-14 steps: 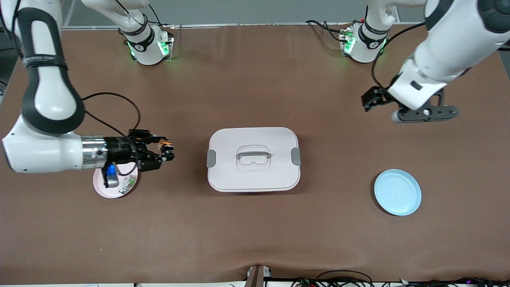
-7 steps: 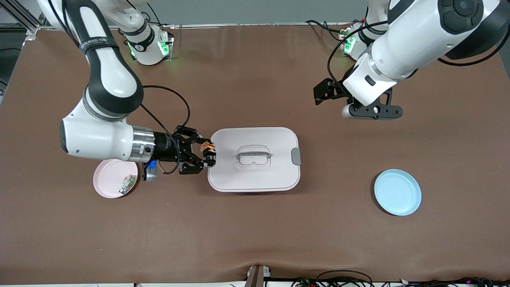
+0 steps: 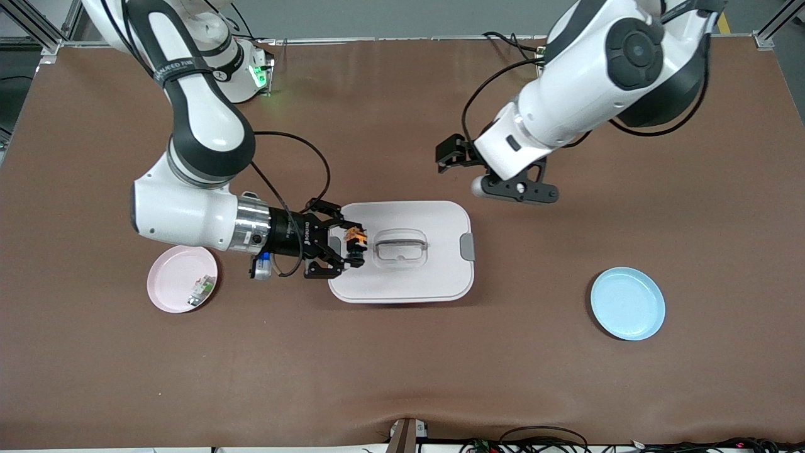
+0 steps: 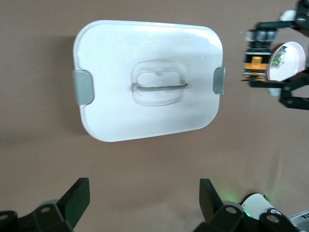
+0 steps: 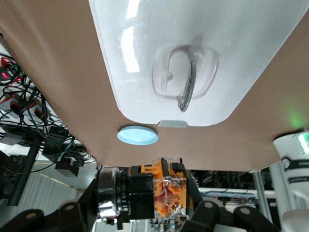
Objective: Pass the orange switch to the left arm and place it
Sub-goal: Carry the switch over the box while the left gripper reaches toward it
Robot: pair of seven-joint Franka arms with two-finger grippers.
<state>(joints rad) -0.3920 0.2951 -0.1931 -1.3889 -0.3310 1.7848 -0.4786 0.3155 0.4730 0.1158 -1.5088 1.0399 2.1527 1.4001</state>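
Observation:
My right gripper (image 3: 352, 245) is shut on the orange switch (image 3: 356, 236), a small black part with an orange end. It holds the switch in the air over the lid of the white box (image 3: 402, 280), at the end toward the right arm, beside the grey handle (image 3: 400, 241). The right wrist view shows the switch (image 5: 166, 195) between the fingers, with the box (image 5: 193, 29) below. My left gripper (image 3: 449, 154) is open and empty, over bare table beside the box's farther edge. The left wrist view shows the box (image 4: 145, 48) and the held switch (image 4: 255, 63).
A pink plate (image 3: 173, 277) with a small green-and-white part (image 3: 201, 289) lies toward the right arm's end. A light blue plate (image 3: 627, 303) lies toward the left arm's end, nearer the front camera than the box; it also shows in the right wrist view (image 5: 137, 135). Brown table all around.
My right gripper has carried the switch from above the bare table between the pink plate and the box to over the box lid. My left arm has swung from its end of the table toward the box.

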